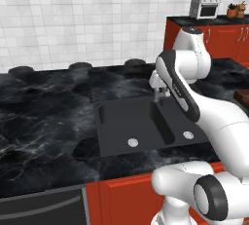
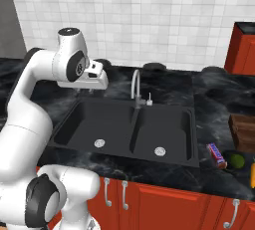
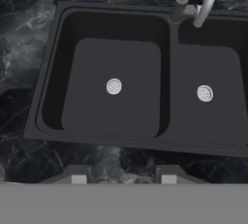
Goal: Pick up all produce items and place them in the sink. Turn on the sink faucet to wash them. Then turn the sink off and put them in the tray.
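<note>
Hand view: end effector [image 3: 121, 177] released, empty, above sink [image 3: 43, 77]; basins side by side.

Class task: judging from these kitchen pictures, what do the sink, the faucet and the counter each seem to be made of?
Sink: matte black, likely composite or coated metal; it shows no glare. Its drains look like bright perforated metal.
Faucet: silver-grey, smooth, probably brushed or polished steel.
Counter: black with white veining and a soft sheen, like polished marble or an imitation of it.
</note>
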